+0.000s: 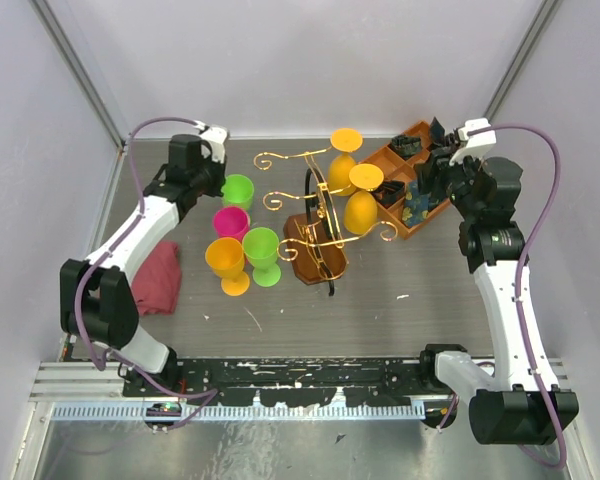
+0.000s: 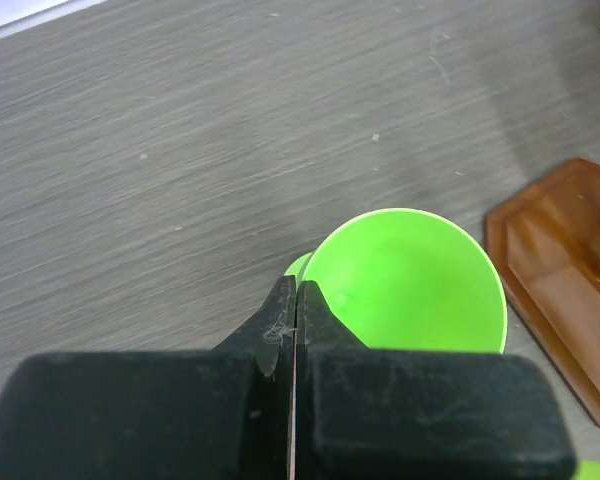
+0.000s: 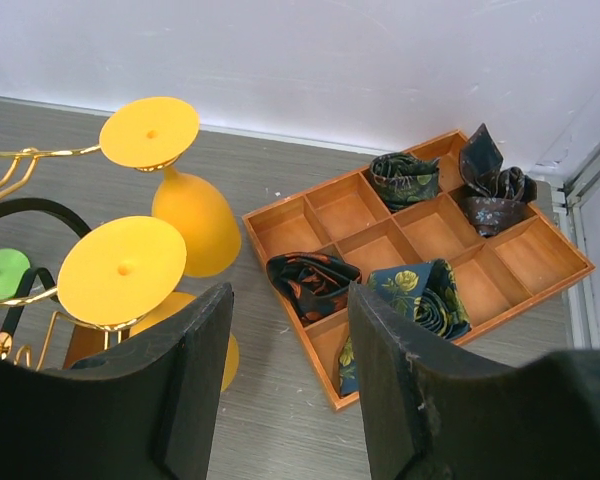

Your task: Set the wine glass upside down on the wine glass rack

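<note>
With left gripper clamped on the rim of the green glass near the far-left corner and right gripper gaping over the tray at far right, looks mid-pickup and next calls for lifting, inverting and hooking its foot on the mid-desk rack.

Rack centre, 2 hung glasses on it; tray right; 4 standing glasses left; cloth further left.
</note>
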You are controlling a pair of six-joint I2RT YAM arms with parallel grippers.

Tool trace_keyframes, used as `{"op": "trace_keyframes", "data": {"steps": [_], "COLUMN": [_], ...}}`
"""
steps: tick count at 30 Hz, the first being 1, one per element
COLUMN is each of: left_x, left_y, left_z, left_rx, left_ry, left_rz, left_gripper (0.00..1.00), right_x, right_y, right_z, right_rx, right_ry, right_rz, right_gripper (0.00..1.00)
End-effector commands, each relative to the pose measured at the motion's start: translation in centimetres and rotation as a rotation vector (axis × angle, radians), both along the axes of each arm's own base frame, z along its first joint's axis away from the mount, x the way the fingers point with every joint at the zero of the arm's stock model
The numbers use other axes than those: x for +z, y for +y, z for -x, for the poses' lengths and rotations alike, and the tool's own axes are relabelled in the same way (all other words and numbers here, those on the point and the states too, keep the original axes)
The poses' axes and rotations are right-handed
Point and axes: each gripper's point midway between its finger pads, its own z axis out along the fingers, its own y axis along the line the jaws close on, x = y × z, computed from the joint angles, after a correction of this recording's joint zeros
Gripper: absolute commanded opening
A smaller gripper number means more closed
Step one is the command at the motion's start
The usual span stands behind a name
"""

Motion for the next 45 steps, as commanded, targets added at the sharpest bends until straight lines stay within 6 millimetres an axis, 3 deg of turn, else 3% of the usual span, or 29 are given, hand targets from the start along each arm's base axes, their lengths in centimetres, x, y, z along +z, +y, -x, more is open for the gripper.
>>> {"op": "trace_keyframes", "data": {"steps": [1, 6, 15, 21, 26, 30, 34, 38, 45], "left_x": [5.5, 8.7, 17.8, 24.0, 28.1, 30.3, 32.1, 33.1, 33.5], "left_y": [2.8, 3.4, 5.8, 5.3, 4.4, 3.8, 2.2, 0.4, -2.0], "left_z": [-1.0, -1.2, -1.4, -0.5, 0.5, 0.6, 0.7, 1.3, 2.8], "left_rx": [0.085, 0.101, 0.169, 0.129, 0.075, 0.048, -0.016, -0.086, -0.169], "left_ry": [-0.128, -0.214, -0.498, -0.666, -0.784, -0.864, -0.888, -0.887, -0.875], "left_rz": [0.045, 0.086, 0.088, 0.142, 0.202, 0.247, 0.351, 0.452, 0.555], "left_gripper": [0.00, 0.00, 0.00, 0.00, 0.00, 0.00, 0.00, 0.00, 0.00], "right_x": [2.8, 3.4, 3.9, 4.9, 6.3, 8.4, 9.8, 11.1, 13.7], "right_y": [0.7, 1.7, 2.7, 2.9, 3.9, 5.2, 6.9, 9.4, 13.2], "right_z": [-0.4, -0.8, -2.8, -3.3, -3.7, -3.8, -4.1, -4.4, -4.6], "right_rx": [0.029, 0.071, 0.080, 0.093, 0.136, 0.187, 0.218, 0.296, 0.448], "right_ry": [-0.058, -0.064, 0.015, 0.000, -0.013, -0.050, -0.103, -0.169, -0.264], "right_rz": [-0.039, -0.111, -0.272, -0.277, -0.363, -0.489, -0.453, -0.390, -0.436], "right_gripper": [0.55, 0.55, 0.55, 0.55, 0.55, 0.55, 0.55, 0.55, 0.56]}}
